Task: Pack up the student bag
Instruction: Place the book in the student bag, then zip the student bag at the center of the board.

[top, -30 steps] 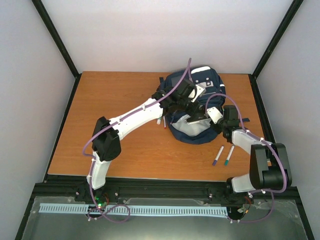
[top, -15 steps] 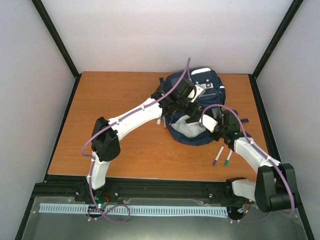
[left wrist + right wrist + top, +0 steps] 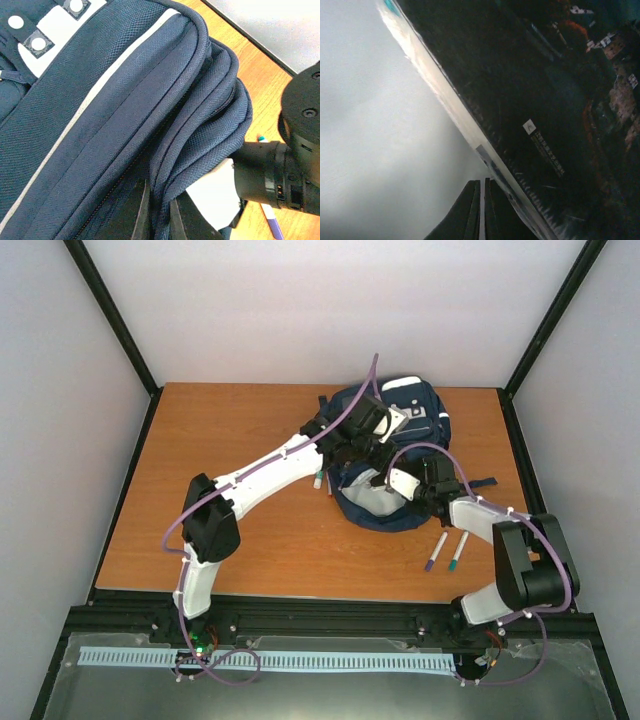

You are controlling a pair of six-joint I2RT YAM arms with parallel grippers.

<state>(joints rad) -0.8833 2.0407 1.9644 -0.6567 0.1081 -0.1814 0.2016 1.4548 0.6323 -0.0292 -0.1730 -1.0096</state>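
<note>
Top view: 1 student bag [image 3: 425, 415], navy w/ white patches, lies on the table [image 3: 230, 440], right of centre toward the far edge. 2 arms, both reaching onto it: left claw [image 3: 372, 452] over the bag's middle, right claw [image 3: 386, 478] at its near side, just beside the left one. 2 pens loose on the table near the bag's near-right corner, side by side: purple-tipped pen [image 3: 437, 551] & green-tipped pen [image 3: 458, 551]. 2 more white pens [image 3: 318, 479] at the bag's left edge, close under the left arm. Left wrist view: left claw [image 3: 155, 210] clamped on a fold of bag fabric, 1 finger each side of the piping. The right arm's dark wrist [image 3: 280, 175] crowds the right side, w/ table & 2 pen tips behind it. Right wrist view: right claw [image 3: 481, 200] fingers together, nothing seen betw. them. 1 dark glossy printed cover [image 3: 545, 125] fills the right, its pale edge running down just beside the fingers. The pale blurred surface at left, can't tell what.
</note>
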